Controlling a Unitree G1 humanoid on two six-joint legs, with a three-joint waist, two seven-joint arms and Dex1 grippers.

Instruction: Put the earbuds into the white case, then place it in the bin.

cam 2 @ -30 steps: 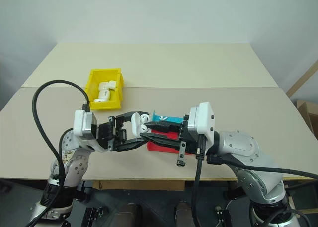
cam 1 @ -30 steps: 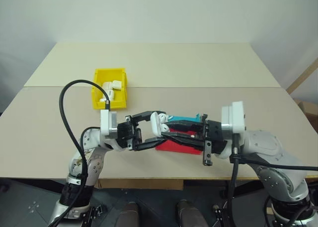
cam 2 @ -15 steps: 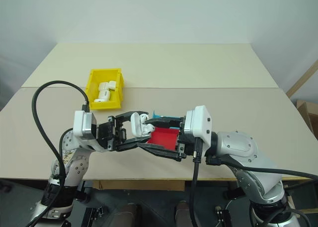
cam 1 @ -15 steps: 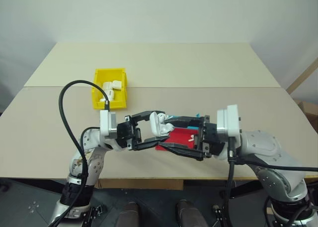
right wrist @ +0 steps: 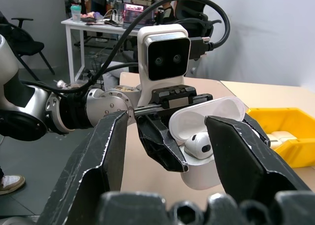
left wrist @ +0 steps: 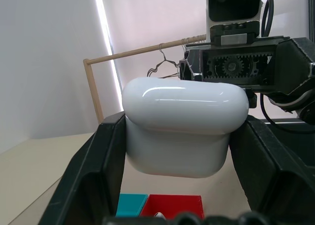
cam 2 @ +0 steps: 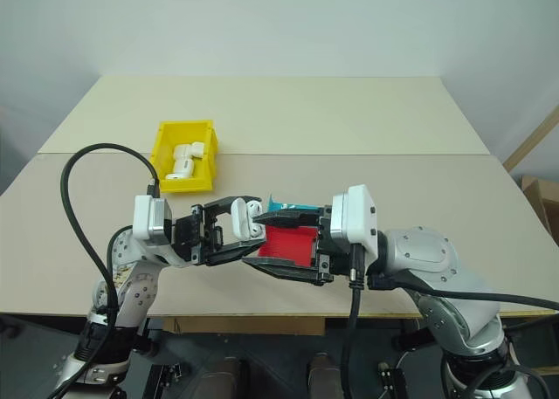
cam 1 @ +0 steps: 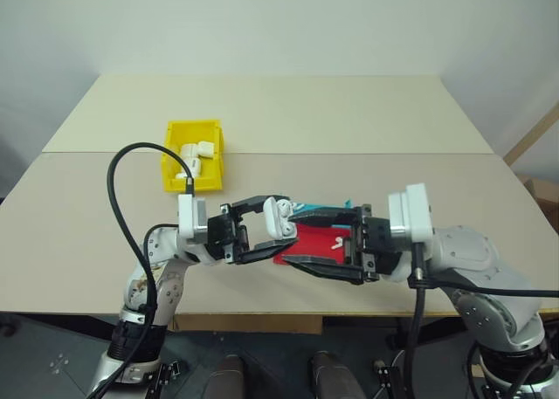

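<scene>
Your left end effector [cam 1: 272, 233] is clamped on the white case [right wrist: 204, 136], held above the counter [cam 1: 349, 120] with its lid flipped up and two earbuds [right wrist: 198, 146] seated inside. Your right end effector [cam 1: 301, 238] faces it with fingers spread, holding nothing. Beneath lies a red-and-blue tray [cam 1: 319, 239] with another earbud [cam 1: 335, 237]. The bin [cam 1: 194, 155] sits farther back to the left.

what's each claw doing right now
Left claw: shut on the case, lid open.
Right claw: open, holding nothing.
</scene>
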